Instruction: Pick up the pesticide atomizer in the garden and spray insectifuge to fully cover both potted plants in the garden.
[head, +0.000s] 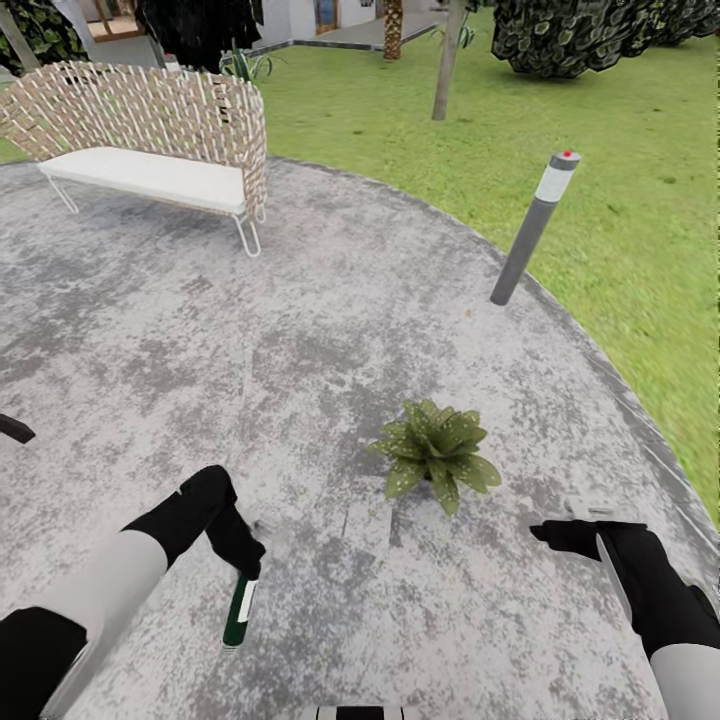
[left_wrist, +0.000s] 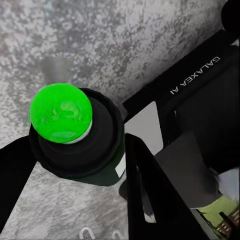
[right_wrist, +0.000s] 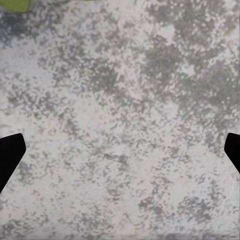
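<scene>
My left gripper (head: 246, 568) is shut on the pesticide atomizer (head: 239, 608), a slim dark green bottle with a white label hanging just above the paved patio (head: 300, 330). The left wrist view looks onto the bottle's bright green cap (left_wrist: 62, 113), with the dark bottle body (left_wrist: 95, 155) clamped between the black fingers (left_wrist: 150, 192). One potted plant (head: 437, 452), a low rosette of pointed green leaves, sits on the paving to the right of the bottle. My right gripper (head: 556, 532) hovers just right of the plant. Its jaws stand open over bare paving (right_wrist: 120, 125).
A woven bench with a white seat (head: 150, 140) stands at the far left of the patio. A grey bollard light (head: 533, 228) rises at the patio's right edge. Lawn (head: 620, 200) curves around the right side, with tree trunks and bushes beyond.
</scene>
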